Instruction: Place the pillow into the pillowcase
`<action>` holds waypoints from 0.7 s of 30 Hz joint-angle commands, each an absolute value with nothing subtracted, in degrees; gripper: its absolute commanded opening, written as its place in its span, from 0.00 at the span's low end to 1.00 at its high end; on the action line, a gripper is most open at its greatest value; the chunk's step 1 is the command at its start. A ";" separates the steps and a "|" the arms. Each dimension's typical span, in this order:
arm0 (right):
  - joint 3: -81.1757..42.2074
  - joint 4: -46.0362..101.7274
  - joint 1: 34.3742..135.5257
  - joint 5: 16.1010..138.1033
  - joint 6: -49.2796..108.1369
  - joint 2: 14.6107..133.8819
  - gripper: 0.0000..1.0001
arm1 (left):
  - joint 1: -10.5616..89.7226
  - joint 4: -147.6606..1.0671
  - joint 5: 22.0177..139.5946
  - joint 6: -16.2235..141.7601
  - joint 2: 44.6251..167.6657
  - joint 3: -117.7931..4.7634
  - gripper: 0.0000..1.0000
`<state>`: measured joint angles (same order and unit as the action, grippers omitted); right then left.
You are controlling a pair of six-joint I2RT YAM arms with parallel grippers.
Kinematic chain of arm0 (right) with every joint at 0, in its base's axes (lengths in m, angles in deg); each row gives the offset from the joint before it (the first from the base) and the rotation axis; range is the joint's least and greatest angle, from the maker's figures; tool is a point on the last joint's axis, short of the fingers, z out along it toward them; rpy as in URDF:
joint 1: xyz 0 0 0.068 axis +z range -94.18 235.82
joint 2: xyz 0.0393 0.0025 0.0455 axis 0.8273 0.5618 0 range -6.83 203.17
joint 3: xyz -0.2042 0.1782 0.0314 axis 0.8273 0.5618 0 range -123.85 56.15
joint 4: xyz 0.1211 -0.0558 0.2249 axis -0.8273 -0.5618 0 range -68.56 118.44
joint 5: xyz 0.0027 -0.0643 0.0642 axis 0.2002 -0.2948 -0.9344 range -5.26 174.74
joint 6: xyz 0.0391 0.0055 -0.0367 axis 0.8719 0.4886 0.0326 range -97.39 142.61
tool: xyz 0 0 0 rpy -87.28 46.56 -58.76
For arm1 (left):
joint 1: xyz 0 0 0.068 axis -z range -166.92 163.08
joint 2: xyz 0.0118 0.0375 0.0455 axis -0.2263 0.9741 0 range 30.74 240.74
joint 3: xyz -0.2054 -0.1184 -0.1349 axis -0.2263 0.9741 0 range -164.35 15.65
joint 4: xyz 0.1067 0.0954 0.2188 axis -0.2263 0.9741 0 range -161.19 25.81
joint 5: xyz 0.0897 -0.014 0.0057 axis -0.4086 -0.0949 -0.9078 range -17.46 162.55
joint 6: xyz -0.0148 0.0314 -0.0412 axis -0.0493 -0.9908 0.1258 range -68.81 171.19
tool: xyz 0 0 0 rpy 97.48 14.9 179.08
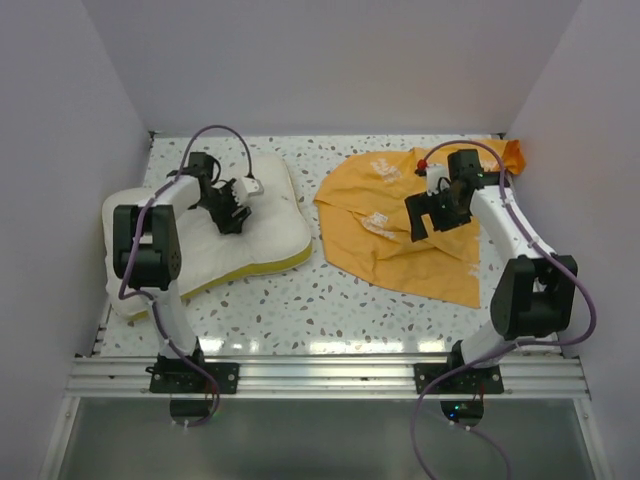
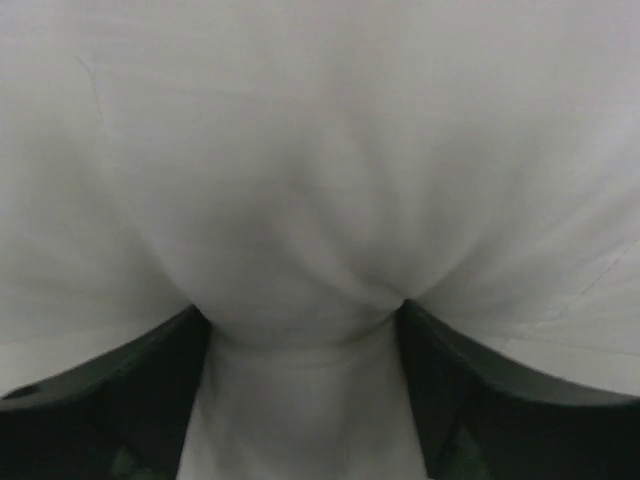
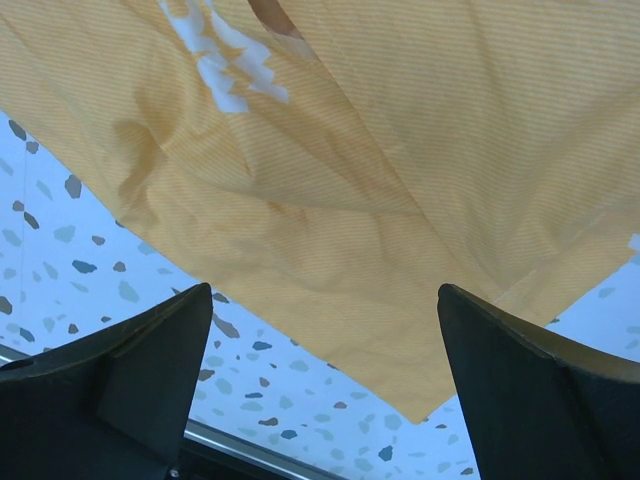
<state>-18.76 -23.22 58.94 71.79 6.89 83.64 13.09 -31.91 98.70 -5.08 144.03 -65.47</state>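
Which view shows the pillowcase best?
The top external view: it shows almost all the orange pillowcase, crumpled, right of the pillow. The right wrist view shows only one corner up close; the left wrist view shows none of it, just white pillow.

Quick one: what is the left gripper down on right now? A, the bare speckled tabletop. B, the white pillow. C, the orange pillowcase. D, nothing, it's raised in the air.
B: the left gripper sits on the white pillow, and its wrist view shows white fabric bulging up between its fingers.
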 commanded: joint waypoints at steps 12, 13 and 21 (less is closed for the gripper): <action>-27.69 -12.96 70.59 84.02 6.89 97.48 0.74 | 11.33 -26.72 106.90 -17.28 136.57 -50.62 0.00; -28.74 -12.87 71.20 84.65 6.19 98.88 0.71 | 11.15 -25.85 107.35 -17.45 136.21 -50.53 0.00; -26.82 -10.94 71.29 90.45 1.08 103.47 0.56 | 9.39 -24.35 110.16 -17.28 135.33 -49.65 0.00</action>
<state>-26.94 -13.34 71.51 86.81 3.74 104.36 10.01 -32.41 109.45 -16.16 135.31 -52.46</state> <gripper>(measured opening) 0.564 0.040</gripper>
